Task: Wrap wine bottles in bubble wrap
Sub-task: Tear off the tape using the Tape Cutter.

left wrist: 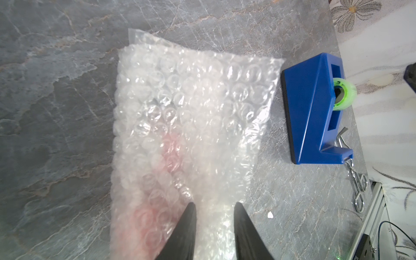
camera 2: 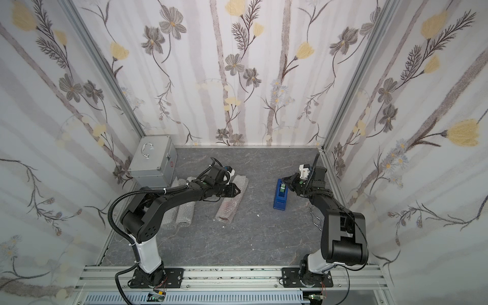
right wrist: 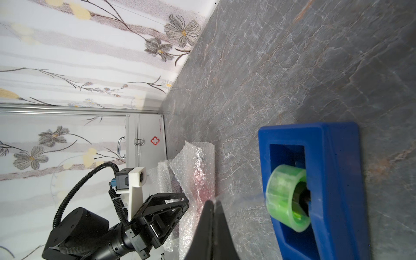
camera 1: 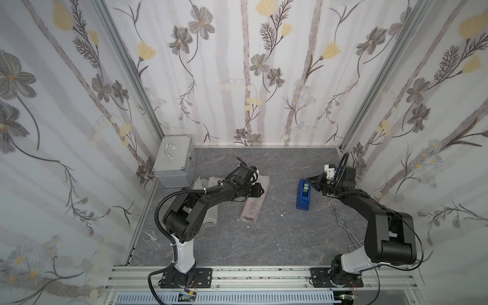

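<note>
A roll of bubble wrap (camera 1: 252,208) (camera 2: 228,208) lies mid-table, and a red-pink wine bottle (left wrist: 171,148) shows faintly through it. My left gripper (camera 1: 261,190) (left wrist: 215,204) is down on this roll's far half. Its jaws stand partly apart with a bunched fold of wrap (left wrist: 191,112) between them, and the bottle lies beside one finger. Two more rolled bundles of bubble wrap (camera 2: 184,211) lie under the left arm. My right gripper (camera 1: 309,182) (right wrist: 213,201) is shut on the end of a tape strip drawn from the green roll (right wrist: 283,198).
The blue tape dispenser (camera 1: 303,196) (left wrist: 313,112) stands right of the roll. A silver metal case (camera 1: 174,163) sits in the back left corner. Metal wire clips (camera 1: 343,221) (left wrist: 358,186) lie by the right arm. Papered walls close in three sides.
</note>
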Robot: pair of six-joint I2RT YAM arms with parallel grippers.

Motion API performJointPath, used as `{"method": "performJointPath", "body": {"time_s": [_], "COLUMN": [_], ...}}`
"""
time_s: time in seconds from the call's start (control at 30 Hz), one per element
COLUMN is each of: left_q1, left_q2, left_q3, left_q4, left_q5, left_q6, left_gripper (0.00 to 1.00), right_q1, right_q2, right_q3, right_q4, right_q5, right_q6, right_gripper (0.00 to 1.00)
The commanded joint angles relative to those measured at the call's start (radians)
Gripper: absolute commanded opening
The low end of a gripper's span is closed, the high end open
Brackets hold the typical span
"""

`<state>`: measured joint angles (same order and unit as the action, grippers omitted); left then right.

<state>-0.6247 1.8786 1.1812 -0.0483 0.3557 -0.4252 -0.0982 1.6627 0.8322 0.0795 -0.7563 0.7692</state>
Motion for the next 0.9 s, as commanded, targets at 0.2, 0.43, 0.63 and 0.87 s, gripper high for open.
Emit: {"method": "performJointPath", "body": {"time_s": [0.2, 0.43, 0.63, 0.87], "left_q1": [-0.001, -0.003, -0.004, -0.004], "left_q2": [0.005, 0.004, 0.006, 0.008], "left_q3": [-0.003, -0.004, -0.003, -0.008], "left_q4": [-0.054, -0.054, -0.052, -0.05], "left_q5": [-0.014, -0.015, -0.012, -0.015], "left_q6": [-0.007, -0.006, -0.009, -0.004], "left_gripper": [0.32, 0.33, 0.33, 0.32], "right_q1": [0.0, 0.006, 0.039, 0.045], "right_q2": [-0.033, -0.038, -0.134, -0.245], "right_q3": [0.054, -0.028, -0.146, -0.29], "right_q4": [0.012, 0.037, -0.026, -0.022], "right_q5": [-0.039, -0.026, -0.002, 0.006], "right_q6": [-0.005, -0.006, -0.056, -0.061], "right_gripper": [0.0, 0.0, 0.0, 0.0]}}
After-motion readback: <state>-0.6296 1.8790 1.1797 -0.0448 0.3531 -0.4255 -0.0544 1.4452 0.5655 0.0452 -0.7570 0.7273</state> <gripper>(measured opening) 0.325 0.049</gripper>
